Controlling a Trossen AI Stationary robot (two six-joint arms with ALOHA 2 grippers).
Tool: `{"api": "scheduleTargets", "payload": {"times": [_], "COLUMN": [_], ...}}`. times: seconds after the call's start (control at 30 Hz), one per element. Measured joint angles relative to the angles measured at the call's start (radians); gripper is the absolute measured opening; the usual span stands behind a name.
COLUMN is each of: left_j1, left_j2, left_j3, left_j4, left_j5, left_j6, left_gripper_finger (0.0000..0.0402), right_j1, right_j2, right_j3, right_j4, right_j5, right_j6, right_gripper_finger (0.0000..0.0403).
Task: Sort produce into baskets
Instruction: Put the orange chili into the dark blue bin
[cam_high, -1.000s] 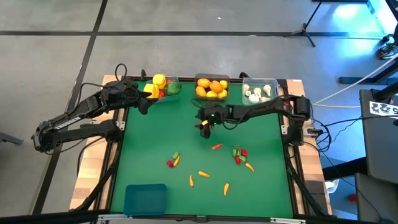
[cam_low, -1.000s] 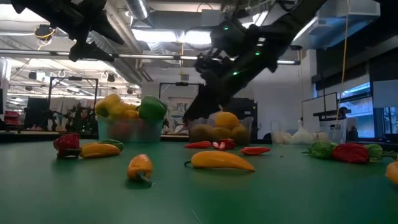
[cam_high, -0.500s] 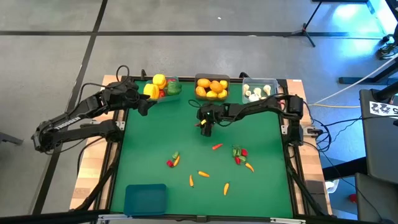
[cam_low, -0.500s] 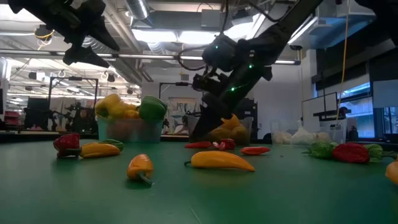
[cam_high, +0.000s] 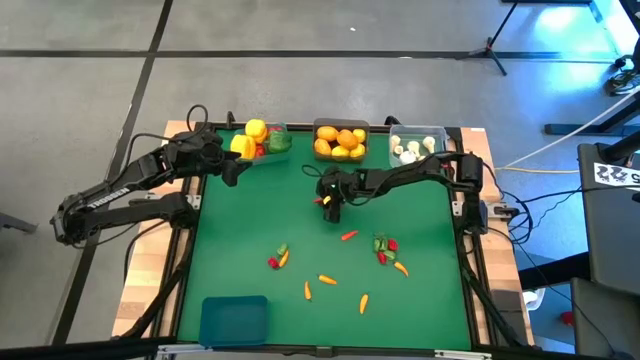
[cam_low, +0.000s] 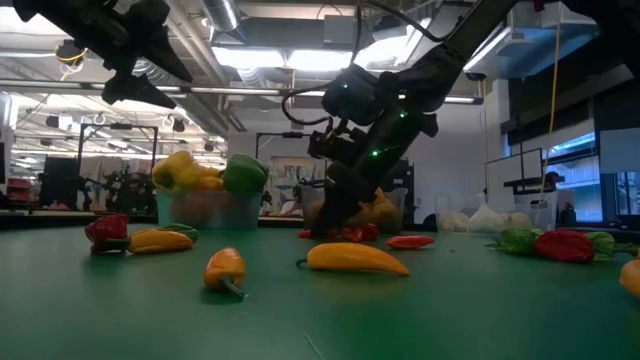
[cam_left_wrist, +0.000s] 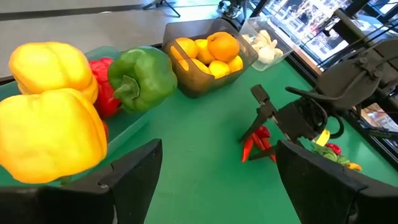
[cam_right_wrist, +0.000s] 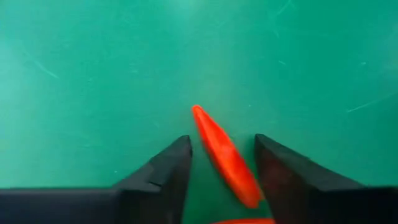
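A red chilli (cam_right_wrist: 224, 155) lies on the green mat in front of the dark grey basket (cam_high: 341, 127) of oranges and lemons. My right gripper (cam_right_wrist: 221, 171) is down over it, open, one finger on each side of the chilli; it also shows in the high view (cam_high: 329, 207) and the low view (cam_low: 333, 228). My left gripper (cam_left_wrist: 217, 180) hangs open and empty above the mat beside the teal basket (cam_high: 275, 130) of peppers. More chillies and small peppers (cam_high: 385, 248) lie on the near half of the mat. My right gripper slants down from above with its fingers along the two sides of the chilli, which lies flat on the mat. The chilli's near end (cam_right_wrist: 249, 196) is close against one finger (cam_right_wrist: 273, 174); I cannot tell whether they touch.
A clear basket (cam_high: 433, 130) with white garlic stands at the far right. An opaque blue basket (cam_high: 233, 318) sits at the near left corner. Orange chillies and a red chilli (cam_high: 348, 236) are scattered between; bare mat lies on the left side.
My right gripper has come down toward the mat and tipped further downward, so that it now stands over the red chilli. The chilli has stayed in place.
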Motion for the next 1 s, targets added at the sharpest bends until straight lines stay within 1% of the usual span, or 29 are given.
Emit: {"api": "scheduleTargets", "payload": {"times": [0.27,0.33,0.53,0.63,0.7,0.87,1.0], "left_j1": [0.0,0.0,0.0,0.0,0.0,0.0,0.0], "left_j2": [0.0,0.0,0.0,0.0,0.0,0.0,0.0], "left_j3": [0.0,0.0,0.0,0.0,0.0,0.0,0.0], "left_j4": [0.0,0.0,0.0,0.0,0.0,0.0,0.0], "left_j5": [-0.003,-0.005,-0.007,-0.007,-0.007,-0.01,-0.029], "left_j6": [0.001,0.001,0.001,0.001,0.001,0.001,0.001], "left_gripper_finger": [0.0309,0.0308,0.0308,0.0308,0.0308,0.0308,0.0308], "right_j1": [-0.001,-0.003,-0.003,0.004,0.017,0.085,0.159], "right_j2": [0.001,0.001,0.009,0.013,0.01,0.01,0.011], "right_j3": [0.0,0.004,0.059,0.115,0.161,0.277,0.371], "right_j4": [-0.006,-0.012,-0.048,-0.042,-0.028,-0.025,-0.022], "right_j5": [-0.038,-0.066,-0.105,-0.162,-0.181,-0.16,-0.117], "right_j6": [0.006,0.027,0.085,0.1,0.101,0.062,-0.014], "right_gripper_finger": [0.0032,0.0012,0.0027,0.0012,0.0006,0.0016,0.0008]}}
